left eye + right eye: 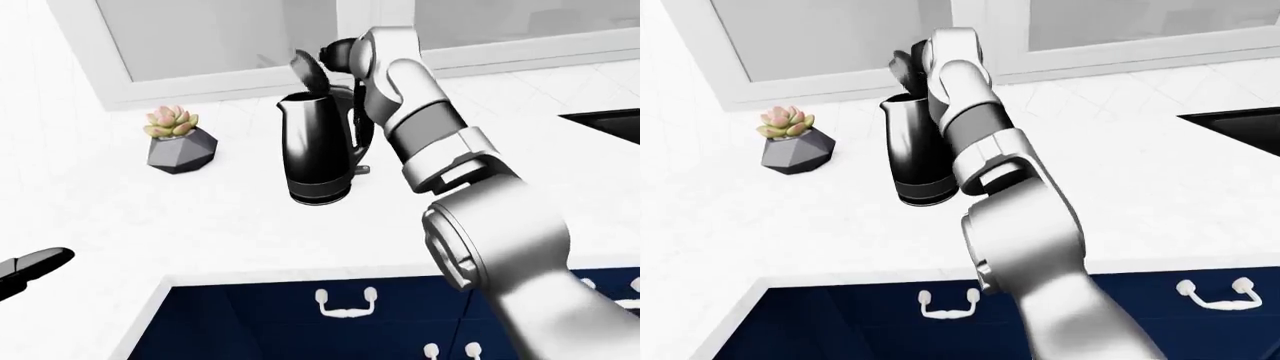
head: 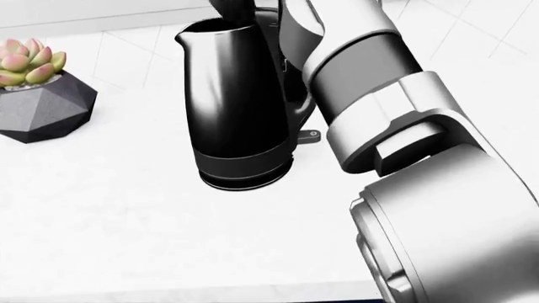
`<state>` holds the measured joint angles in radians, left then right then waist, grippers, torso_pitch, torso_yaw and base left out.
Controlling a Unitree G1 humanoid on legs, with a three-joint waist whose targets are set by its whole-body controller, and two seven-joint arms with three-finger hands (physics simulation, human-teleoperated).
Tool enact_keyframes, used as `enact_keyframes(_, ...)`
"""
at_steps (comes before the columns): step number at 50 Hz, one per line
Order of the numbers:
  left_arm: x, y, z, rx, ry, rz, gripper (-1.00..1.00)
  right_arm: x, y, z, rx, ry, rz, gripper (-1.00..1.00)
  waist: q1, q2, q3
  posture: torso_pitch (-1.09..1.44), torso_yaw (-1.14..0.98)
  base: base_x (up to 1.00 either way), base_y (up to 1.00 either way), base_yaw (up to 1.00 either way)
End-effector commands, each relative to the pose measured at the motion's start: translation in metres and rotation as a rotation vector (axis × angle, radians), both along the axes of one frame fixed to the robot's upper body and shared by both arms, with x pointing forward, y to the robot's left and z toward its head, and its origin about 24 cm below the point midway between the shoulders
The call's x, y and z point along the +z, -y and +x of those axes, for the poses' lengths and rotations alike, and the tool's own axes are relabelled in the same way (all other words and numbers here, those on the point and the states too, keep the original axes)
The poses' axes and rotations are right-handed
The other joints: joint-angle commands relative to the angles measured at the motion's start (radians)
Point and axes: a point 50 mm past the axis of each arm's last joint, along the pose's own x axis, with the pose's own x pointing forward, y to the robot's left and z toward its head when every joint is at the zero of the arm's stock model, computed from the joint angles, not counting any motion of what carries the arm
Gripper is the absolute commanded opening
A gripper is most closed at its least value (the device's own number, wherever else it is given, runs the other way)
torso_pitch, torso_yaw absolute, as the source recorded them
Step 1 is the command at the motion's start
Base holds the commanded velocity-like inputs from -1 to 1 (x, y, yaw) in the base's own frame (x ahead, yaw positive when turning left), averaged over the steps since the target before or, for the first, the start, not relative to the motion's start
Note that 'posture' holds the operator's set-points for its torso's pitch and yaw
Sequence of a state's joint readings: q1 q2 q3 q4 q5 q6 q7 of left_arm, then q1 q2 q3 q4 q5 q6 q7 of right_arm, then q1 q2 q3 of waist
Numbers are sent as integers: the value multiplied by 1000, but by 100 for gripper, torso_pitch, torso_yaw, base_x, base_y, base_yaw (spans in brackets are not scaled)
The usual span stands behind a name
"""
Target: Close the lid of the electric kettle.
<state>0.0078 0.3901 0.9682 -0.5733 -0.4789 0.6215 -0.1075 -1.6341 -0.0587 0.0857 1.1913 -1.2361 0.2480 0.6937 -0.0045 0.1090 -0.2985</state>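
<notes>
Here, right hand beside raised lid, grip unclear, unmarked kettle.

The scene is viewed from three head-mounted cameras facing down over the white counter. The black kettle is framed closely in the head view. A wider stretch, down to the blue cabinets, is taken in by both eye views, slightly offset sideways.
</notes>
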Motion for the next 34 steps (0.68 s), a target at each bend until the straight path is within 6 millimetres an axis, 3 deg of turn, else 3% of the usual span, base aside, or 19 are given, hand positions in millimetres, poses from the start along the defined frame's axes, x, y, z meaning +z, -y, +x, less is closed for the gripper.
enact_keyframes(1, 14, 4, -1, -10, 54, 55, 100, 25, -6, -6, 20, 93, 7, 100, 0, 7, -5, -48, 0, 0, 0, 0)
enact_keyframes(10, 15, 3, -1, -7, 55, 54, 100, 31, -20, -11, 57, 98, -8, 100, 2, 9, -3, -48, 0, 0, 0, 0)
enact_keyframes(34, 14, 2, -1, -6, 55, 56, 100, 35, -8, -8, 25, 102, 5, 100, 3, 9, -4, -48, 0, 0, 0, 0)
